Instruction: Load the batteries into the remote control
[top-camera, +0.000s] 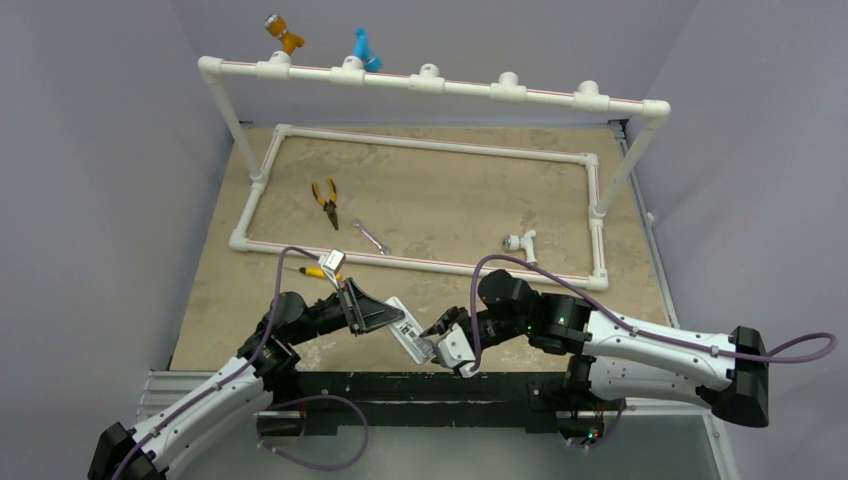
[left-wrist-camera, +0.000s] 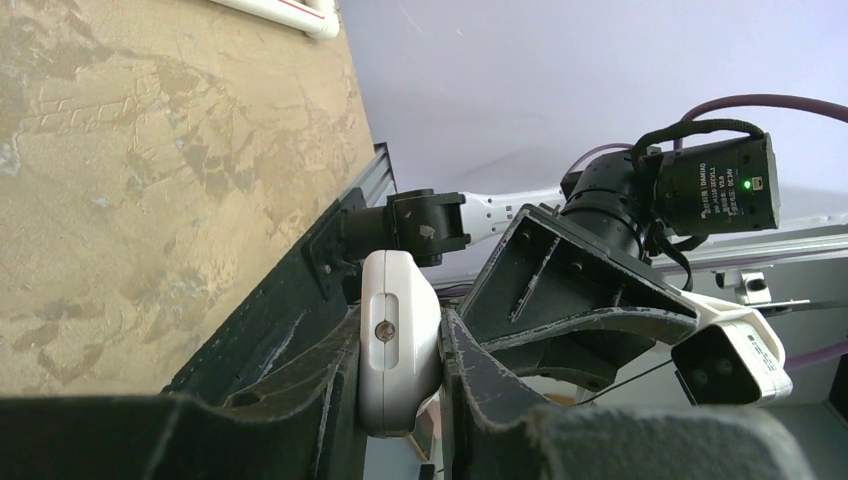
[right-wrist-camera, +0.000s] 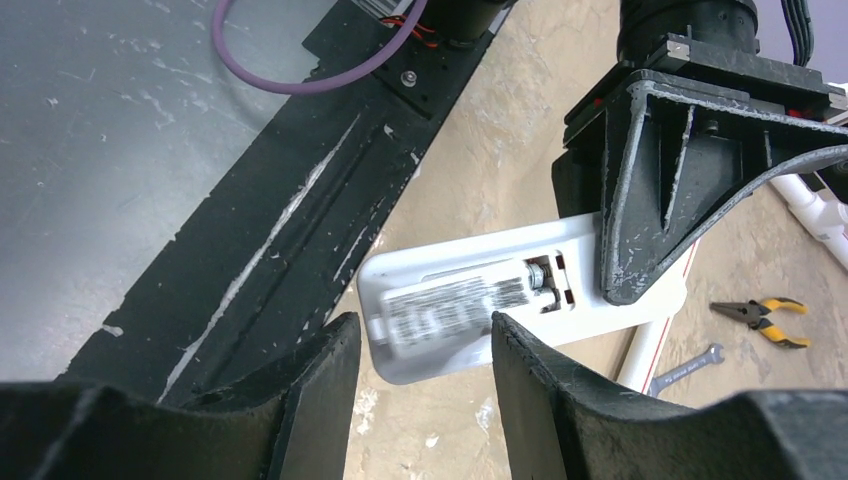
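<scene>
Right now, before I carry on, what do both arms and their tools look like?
Both arms match: the left arm and right arm have white shells between black joints, each trailed by a purple cable. A green light glows on the right one. The left tool and right tool have black, ribbed, wedge-shaped fingers, scuffed pale at the edges.

Remote control (right-wrist-camera: 430, 360): white plastic, smooth, slight gloss; a small shiny metal part in its recess. Left fingers (left-wrist-camera: 300, 390) and right fingers (right-wrist-camera: 300, 400): black matt plastic, grainy, edges scuffed pale. Surface (top-camera: 450, 190): tan, mottled stone look, matt. Rail (right-wrist-camera: 280, 230): black, matt, heavily scratched to white. Pipe frame (top-camera: 430, 144): white plastic, smooth, semi-gloss. Wrench (top-camera: 371, 236): bare silver metal. Pliers (top-camera: 326, 200): yellow-black grips, dark metal nose. Cable (right-wrist-camera: 290, 88): purple, smooth, rubbery.
</scene>
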